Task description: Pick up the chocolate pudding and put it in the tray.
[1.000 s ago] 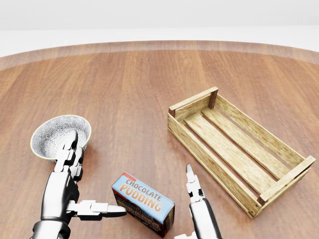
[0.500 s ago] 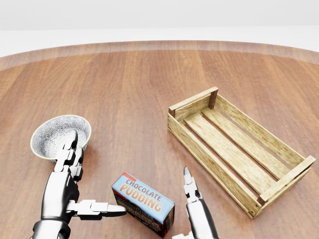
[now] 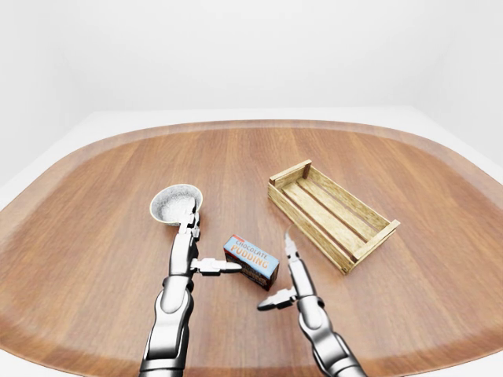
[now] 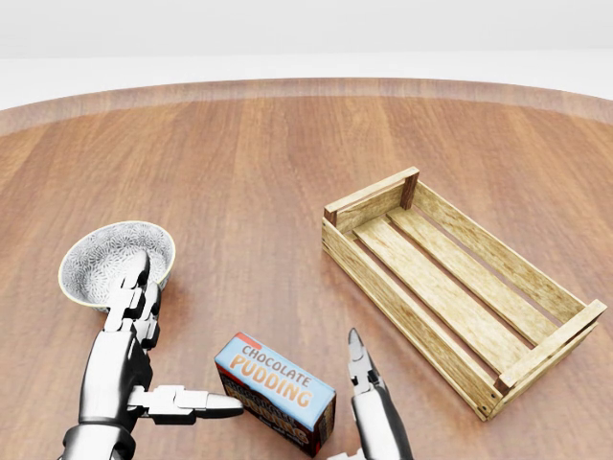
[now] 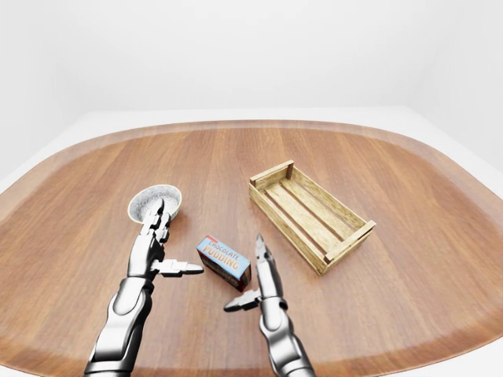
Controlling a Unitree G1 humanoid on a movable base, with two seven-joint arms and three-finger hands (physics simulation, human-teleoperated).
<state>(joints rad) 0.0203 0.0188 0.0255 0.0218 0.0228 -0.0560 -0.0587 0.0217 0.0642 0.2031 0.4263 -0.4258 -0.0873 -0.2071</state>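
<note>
Far left in the head view, a patterned bowl [image 4: 117, 261] stands on the wooden table [image 4: 287, 172]. The left hand [image 4: 134, 369] is spread open just below the bowl: two fingers point up the view toward the bowl rim, and the thumb [image 4: 192, 401] reaches sideways so that its tip meets, or very nearly meets, the left end of the chocolate pudding [image 4: 276, 391]. It holds nothing.

The chocolate pudding box lies flat on the table between the two hands, label up, skewed to the table edge. The right hand [image 3: 289, 271] stands just beside its right end, fingers straight and open, empty, thumb out low toward the box.

The tray [image 4: 455, 283], an empty slatted crate, sits to the right, well apart from the box.

Risks, as judged:
- Uneven closing may spin or push the skewed box instead of clamping it.
- A grip on the smooth ends may slip during the lift.
- The left fingers may knock the bowl.
- The carried box may catch the tray's near wall.
</note>
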